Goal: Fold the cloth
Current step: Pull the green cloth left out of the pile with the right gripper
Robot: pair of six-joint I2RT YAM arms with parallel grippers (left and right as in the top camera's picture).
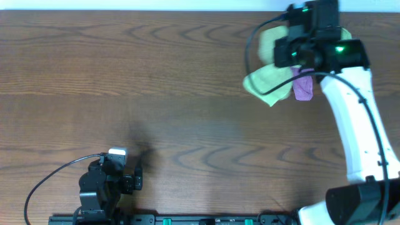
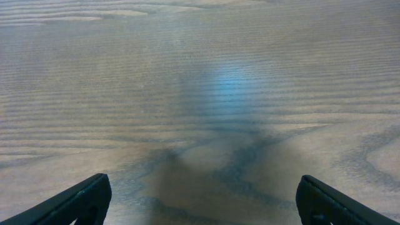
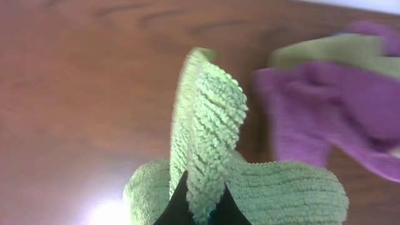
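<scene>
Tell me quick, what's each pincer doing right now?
Left pincer: open, holding nothing.
Right pincer: closed on a fold of the green cloth.

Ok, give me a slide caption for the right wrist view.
Right fingers pinching a raised fold of green cloth, purple fabric beside it on the wooden table.

Ribbed cloth (image 1: pixel 267 84), lime green, lifted; separate purple cloth crumpled on counter (image 1: pixel 156 94), far right; one green fold pinched upright by right fingers (image 3: pixel 177 209)
</scene>
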